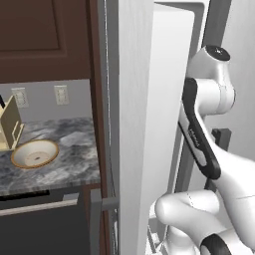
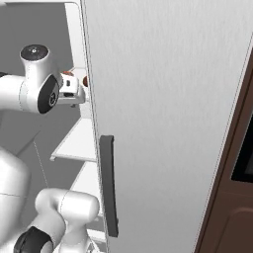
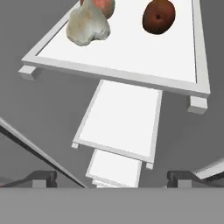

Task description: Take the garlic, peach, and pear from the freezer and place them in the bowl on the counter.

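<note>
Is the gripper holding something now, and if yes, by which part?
Nothing is held. The gripper is open, apart from the garlic on the freezer shelf.

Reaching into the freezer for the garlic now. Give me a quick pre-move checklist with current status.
1. Gripper open: ok, fingertips spread wide, nothing between them.
2. Garlic in sight: ok, on the top white shelf.
3. Garlic clear of neighbours: not ok, a reddish fruit sits right behind it.
4. Dark reddish-brown fruit out of the way: ok, well apart.
5. Bowl ready on the counter: ok, looks empty.
6. Pear located: cannot tell.
</note>
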